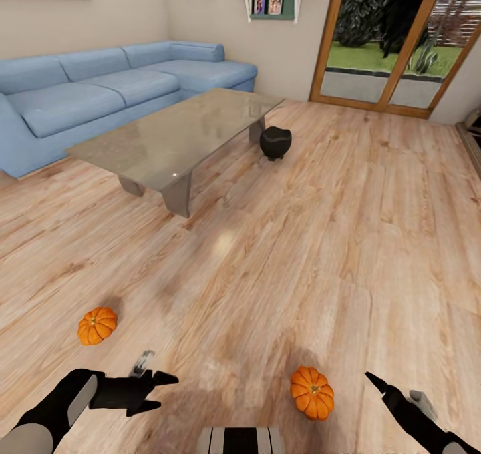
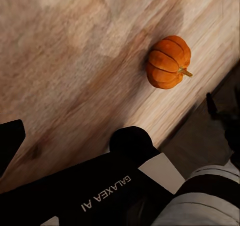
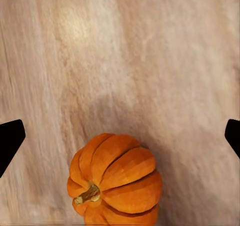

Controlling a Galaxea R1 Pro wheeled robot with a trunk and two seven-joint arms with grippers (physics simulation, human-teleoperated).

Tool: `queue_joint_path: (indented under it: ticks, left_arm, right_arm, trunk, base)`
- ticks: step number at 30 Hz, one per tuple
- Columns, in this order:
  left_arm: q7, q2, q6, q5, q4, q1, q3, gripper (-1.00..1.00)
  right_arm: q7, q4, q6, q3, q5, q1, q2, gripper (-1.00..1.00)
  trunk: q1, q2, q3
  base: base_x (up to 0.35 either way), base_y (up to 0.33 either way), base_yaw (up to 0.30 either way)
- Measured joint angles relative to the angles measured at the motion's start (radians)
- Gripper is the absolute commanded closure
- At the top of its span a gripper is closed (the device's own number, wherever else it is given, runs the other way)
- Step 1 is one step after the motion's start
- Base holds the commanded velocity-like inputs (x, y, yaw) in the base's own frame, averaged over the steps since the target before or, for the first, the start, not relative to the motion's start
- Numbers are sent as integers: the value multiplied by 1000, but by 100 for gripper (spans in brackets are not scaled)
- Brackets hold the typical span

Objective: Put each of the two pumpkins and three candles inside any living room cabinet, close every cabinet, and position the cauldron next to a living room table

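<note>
"GALAXEA AI" marks arm [image 2: 100, 196] near pumpkin [image 2: 168, 62].

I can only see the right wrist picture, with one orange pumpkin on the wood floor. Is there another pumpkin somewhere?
Observer: Yes. A second pumpkin lies on the floor, on the robot's left, ahead of the left tool.
Operator: Is the left tool holding anything?
Observer: No. It is open and empty above the bare floor.
Operator: Where is the black pot?
Observer: The pot stands on the floor by the far corner of the low table.
Operator: What is behind the table?
Observer: A blue sofa against the wall.
</note>
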Motion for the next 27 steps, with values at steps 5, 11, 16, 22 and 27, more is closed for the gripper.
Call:
queue_joint_path:
  ticks: [5, 11, 16, 22, 27]
  left_arm:
    - [-224, 61, 3, -7, 0, 0, -9, -100]
    - [-410, 127, 2, -10, 0, 0, -13, -100]
    - [-563, 191, -1, -11, 0, 0, -18, -100]
    - [-636, 233, -1, -11, 1, 1, -21, -100]
    - [-656, 339, -2, -21, 2, 2, -22, -100]
  right_arm:
    - [80, 2, 69, -5, 1, 2, -6, -100]
    - [102, 1, 88, -6, 2, 2, -5, -100]
    - [103, 0, 89, -6, 5, 2, -1, -100]
    - [93, -6, 98, -5, 4, -1, 8, -100]
    - [41, -34, 144, -3, 10, -55, 56, -100]
  trunk:
    - [2, -1, -19]
    - [5, -3, -43]
    - [7, -4, -62]
    - [10, -5, -85]
    - [12, -6, -104]
  base:
    - [0, 0, 0]
    - [0, 0, 0]
    - [0, 0, 0]
    - [0, 0, 0]
    - [0, 0, 0]
